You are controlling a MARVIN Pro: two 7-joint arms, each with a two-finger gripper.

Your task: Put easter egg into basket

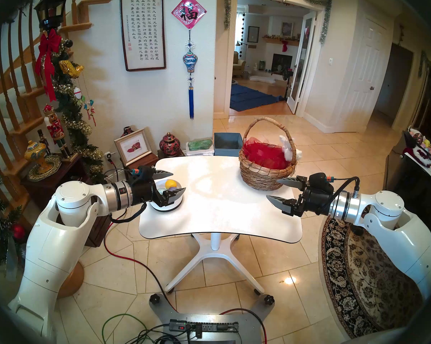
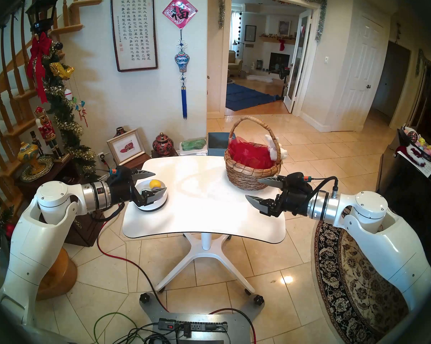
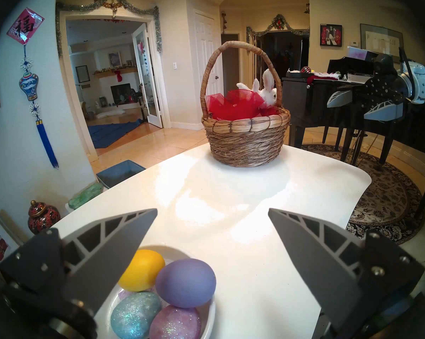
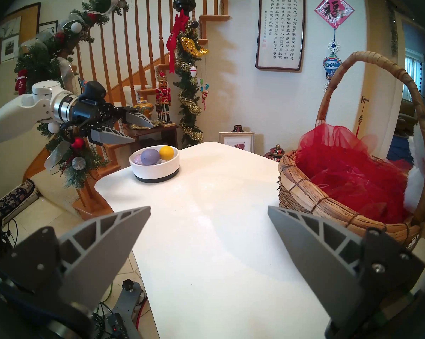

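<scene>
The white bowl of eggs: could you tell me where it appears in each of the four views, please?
Head stereo left: white bowl left of centre, at the table's left edge, under the left gripper.
Head stereo right: same spot, shifted left.
Left wrist: bottom centre, between the fingers.
Right wrist: left of centre, at the table's far end.
Shared landmark: the basket, across the table from it.

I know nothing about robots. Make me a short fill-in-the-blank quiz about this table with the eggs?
1. The white bowl holds ____ eggs.
2. The basket is lined with ____ mesh.
3. The plain egg beside the purple egg is ____.
4. Both the left gripper and the right gripper are ____ and hold nothing.

Missing words: four; red; yellow; open
</scene>
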